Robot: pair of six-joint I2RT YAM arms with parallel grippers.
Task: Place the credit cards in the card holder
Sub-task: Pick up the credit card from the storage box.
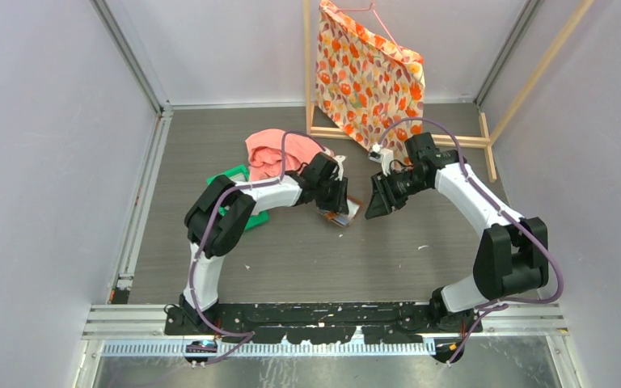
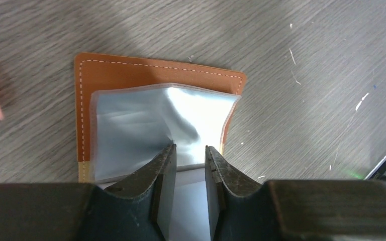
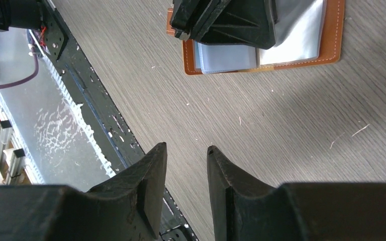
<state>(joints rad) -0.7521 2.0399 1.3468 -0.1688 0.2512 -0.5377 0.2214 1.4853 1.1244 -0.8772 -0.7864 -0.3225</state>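
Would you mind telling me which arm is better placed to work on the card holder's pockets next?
Probably left: the left claw sits at the card holder's pale pockets; the right claw hangs empty over the table, apart from it.

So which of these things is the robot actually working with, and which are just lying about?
Job in hand: open card holder, left gripper over its pockets, right gripper hovering empty nearby. No loose credit cards clearly visible.
Lying about: pink cloth, green tray, patterned cloth, wooden frame.
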